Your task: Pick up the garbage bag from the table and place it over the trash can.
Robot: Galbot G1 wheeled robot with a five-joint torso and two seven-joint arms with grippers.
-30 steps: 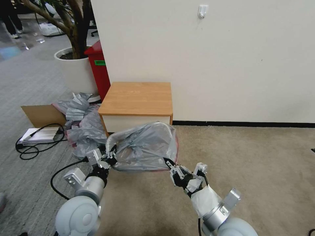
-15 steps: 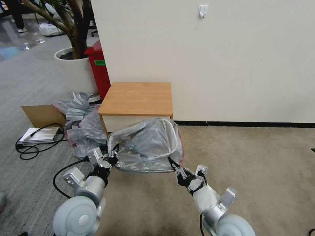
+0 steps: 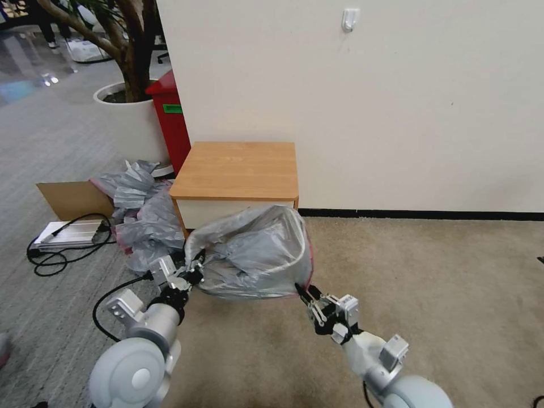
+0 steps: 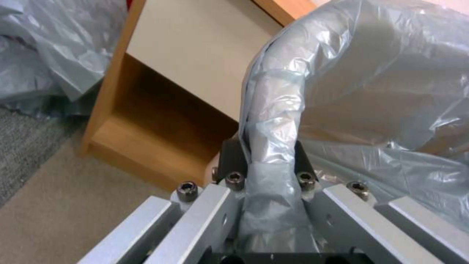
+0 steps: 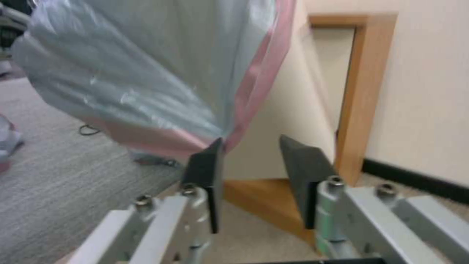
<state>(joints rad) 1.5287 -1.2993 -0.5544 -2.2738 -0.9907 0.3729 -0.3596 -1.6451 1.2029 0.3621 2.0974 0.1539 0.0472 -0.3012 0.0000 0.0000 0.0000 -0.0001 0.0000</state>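
Garbage bag [image 3: 255, 255], silver-grey with a pink edge, hangs stretched over the carpet in front of the table [image 3: 238, 170]. Nearest, the right gripper [image 3: 309, 300] sits at the bag's lower pink edge with its jaws parted, the plastic brushing one pad [image 5: 205, 172]. The left gripper [image 3: 190, 272] clamps a bunched fold of the bag. Beyond stand a heap of grey bags [image 3: 141, 215] and a red bin [image 3: 170, 119].

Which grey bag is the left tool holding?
The garbage bag with the pinkish edge, stretched before the table; the left tool clamps it. The heap lies untouched.
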